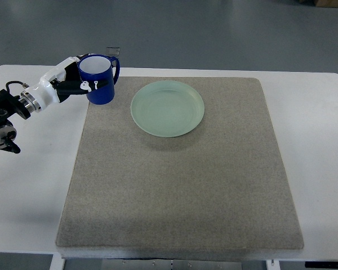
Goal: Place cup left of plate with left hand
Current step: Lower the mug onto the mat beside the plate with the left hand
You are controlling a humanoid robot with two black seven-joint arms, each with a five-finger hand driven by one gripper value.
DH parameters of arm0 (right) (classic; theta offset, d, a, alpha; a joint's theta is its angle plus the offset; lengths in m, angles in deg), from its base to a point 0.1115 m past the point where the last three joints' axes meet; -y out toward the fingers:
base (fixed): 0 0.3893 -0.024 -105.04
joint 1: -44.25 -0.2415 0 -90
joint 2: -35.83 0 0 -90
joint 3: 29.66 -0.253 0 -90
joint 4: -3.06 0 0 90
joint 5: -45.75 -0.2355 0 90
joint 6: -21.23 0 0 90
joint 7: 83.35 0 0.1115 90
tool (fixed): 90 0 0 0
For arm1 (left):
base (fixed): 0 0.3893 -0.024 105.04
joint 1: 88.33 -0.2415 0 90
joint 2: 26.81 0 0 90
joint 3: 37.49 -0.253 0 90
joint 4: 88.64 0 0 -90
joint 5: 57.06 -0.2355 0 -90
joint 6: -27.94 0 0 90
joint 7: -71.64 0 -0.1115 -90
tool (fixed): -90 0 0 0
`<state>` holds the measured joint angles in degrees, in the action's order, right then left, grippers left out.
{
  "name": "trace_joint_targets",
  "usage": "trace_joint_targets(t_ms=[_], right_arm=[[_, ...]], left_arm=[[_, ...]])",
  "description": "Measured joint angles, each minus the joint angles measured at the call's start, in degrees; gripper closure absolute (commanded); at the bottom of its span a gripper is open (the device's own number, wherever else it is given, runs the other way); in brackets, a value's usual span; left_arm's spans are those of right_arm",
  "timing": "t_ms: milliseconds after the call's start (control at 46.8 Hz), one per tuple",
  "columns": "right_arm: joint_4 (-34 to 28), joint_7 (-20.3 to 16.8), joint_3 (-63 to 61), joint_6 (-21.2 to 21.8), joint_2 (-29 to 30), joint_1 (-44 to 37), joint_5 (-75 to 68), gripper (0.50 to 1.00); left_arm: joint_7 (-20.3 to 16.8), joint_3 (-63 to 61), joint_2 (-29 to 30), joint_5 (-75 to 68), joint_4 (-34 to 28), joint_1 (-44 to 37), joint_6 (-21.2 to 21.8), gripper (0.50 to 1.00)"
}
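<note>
The left hand, reaching in from the picture's left edge, is gripping the blue cup, its fingers closed around the cup's side. The cup is standing upright with its white inside showing and its handle pointing away from the hand, at the far left corner of the grey mat. The pale green plate is lying on the mat just beside the cup, to its right, on the white table.

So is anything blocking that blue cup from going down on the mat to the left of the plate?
Nothing visible. The left hand already grips the blue cup at the mat's far-left corner, left of the green plate, and the mat between them looks bare.
</note>
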<state>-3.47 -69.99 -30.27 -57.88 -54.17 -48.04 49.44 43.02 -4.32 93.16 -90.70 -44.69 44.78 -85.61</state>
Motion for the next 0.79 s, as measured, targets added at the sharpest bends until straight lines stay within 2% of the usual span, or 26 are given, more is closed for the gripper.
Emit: trace_joint_targets(t_ms=[107, 299, 470, 791], right_arm=[[0.0, 0.0, 0.0, 0.0, 0.0, 0.0, 0.0, 0.568], [0.0, 0.0, 0.0, 0.0, 0.0, 0.0, 0.0, 0.568], [0.0, 0.0, 0.0, 0.0, 0.0, 0.0, 0.0, 0.568], [0.0, 0.0, 0.0, 0.0, 0.0, 0.0, 0.0, 0.568]], left_arm=[[-1.9, 0.0, -0.2, 0.0, -2.0, -0.8, 0.0, 0.844], [-2.5, 0.0, -2.9, 0.0, -6.4, -1.8, 0.0, 0.842], [-4.3, -0.1, -3.6, -0.1, -6.9, -2.8, -0.1, 0.842], [-4.5, 0.0, -4.7, -0.3, -7.1, -3.4, 0.1, 0.84]])
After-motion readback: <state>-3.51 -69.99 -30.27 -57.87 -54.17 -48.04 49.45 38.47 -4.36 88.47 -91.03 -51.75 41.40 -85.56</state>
